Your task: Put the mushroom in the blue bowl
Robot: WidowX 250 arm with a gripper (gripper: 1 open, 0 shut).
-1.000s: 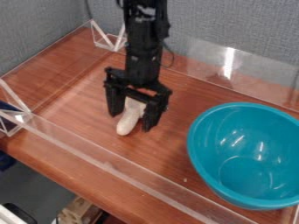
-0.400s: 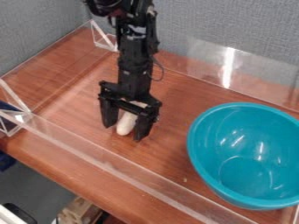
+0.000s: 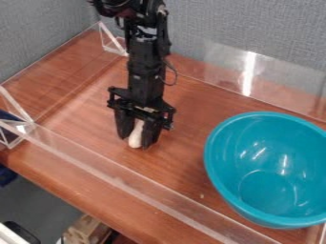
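The mushroom [image 3: 133, 139] lies on the wooden table left of centre; only its cream-white stem shows between my fingers, and its cap is hidden. My gripper [image 3: 137, 143] points almost straight down over it, one black finger on each side of the stem, jaws open and close to it. I cannot tell whether the fingers touch it. The blue bowl [image 3: 242, 181], large, teal and empty, stands at the right, well apart from the gripper.
Low clear acrylic walls [image 3: 114, 178] ring the wooden table top [image 3: 76, 105]. White wire brackets stand at the left edge [image 3: 11, 129] and the back corner [image 3: 117, 40]. A grey fabric backdrop rises behind.
The gripper has sunk a little lower over the mushroom, and its jaws have narrowed around the stem. The mushroom and bowl have stayed where they were.
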